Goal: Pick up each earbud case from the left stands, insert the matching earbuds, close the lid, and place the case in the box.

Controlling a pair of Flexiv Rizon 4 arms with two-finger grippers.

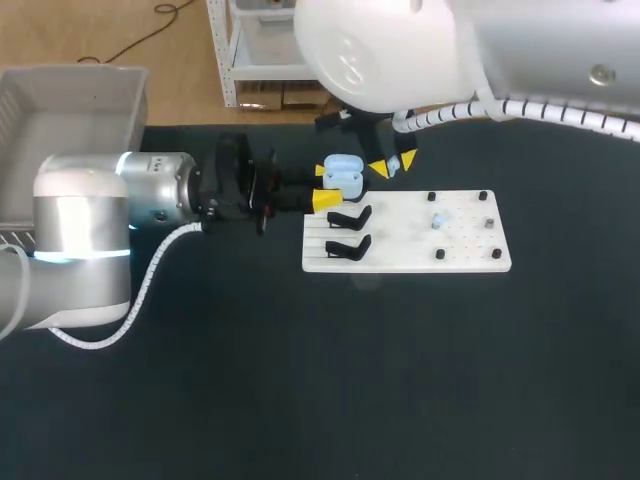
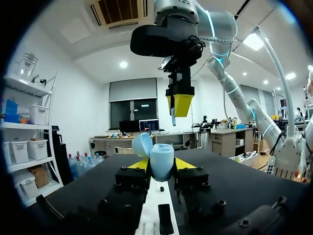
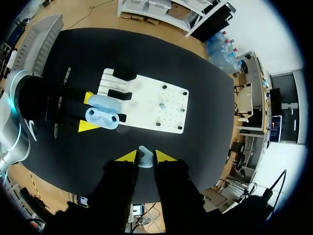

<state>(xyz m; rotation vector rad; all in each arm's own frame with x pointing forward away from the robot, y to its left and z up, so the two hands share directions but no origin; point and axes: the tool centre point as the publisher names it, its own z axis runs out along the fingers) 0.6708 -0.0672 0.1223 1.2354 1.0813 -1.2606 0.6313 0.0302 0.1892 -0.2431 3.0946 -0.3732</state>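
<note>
Head view: my left hand is clamped on the open pale-blue case, just off the far left corner of the white board. My right hand hangs just beside the case. Three black stands sit on the board's left end, and the grey box is at the far left of the desk.

Left wrist view: the case sits between my fingers with its lid tipped back, and the right hand is above it.

Right wrist view: the right hand pinches a pale earbud between its tips (a narrow grip), with the case ahead of it
</note>
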